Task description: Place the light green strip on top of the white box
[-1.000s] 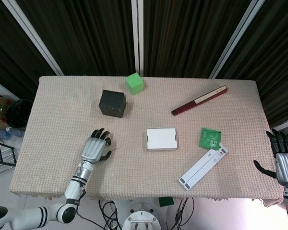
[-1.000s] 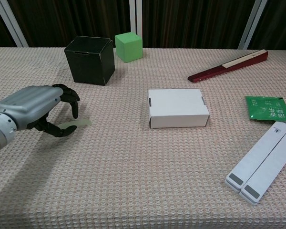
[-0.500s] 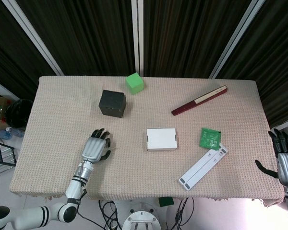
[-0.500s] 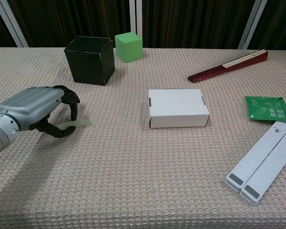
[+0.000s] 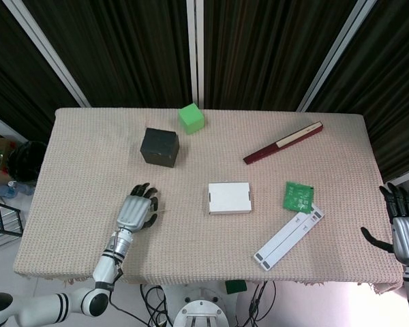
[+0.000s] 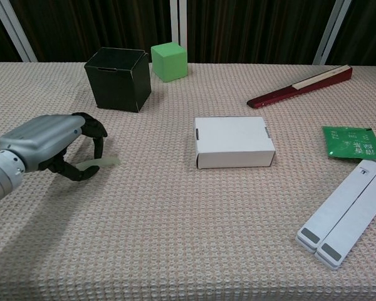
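The light green strip (image 6: 106, 164) lies low over the cloth at the front left, its free end pointing right. My left hand (image 6: 47, 141) curls around the strip's left part, thumb under and fingers over it; the head view shows this hand (image 5: 138, 210) from above. The white box (image 6: 233, 141) sits mid-table, about a hand's length to the right of the strip, and shows in the head view too (image 5: 229, 197). My right hand (image 5: 403, 228) hangs off the table's right edge, fingers spread and empty.
A black box (image 6: 117, 78) and a green cube (image 6: 169, 61) stand at the back left. A dark red stick (image 6: 301, 84) lies at the back right. A green packet (image 6: 353, 142) and a long white folded stand (image 6: 348, 210) lie at the right.
The left hand's fingers have drawn in slightly around the strip. The right hand stayed where it was. Everything else is as it was.
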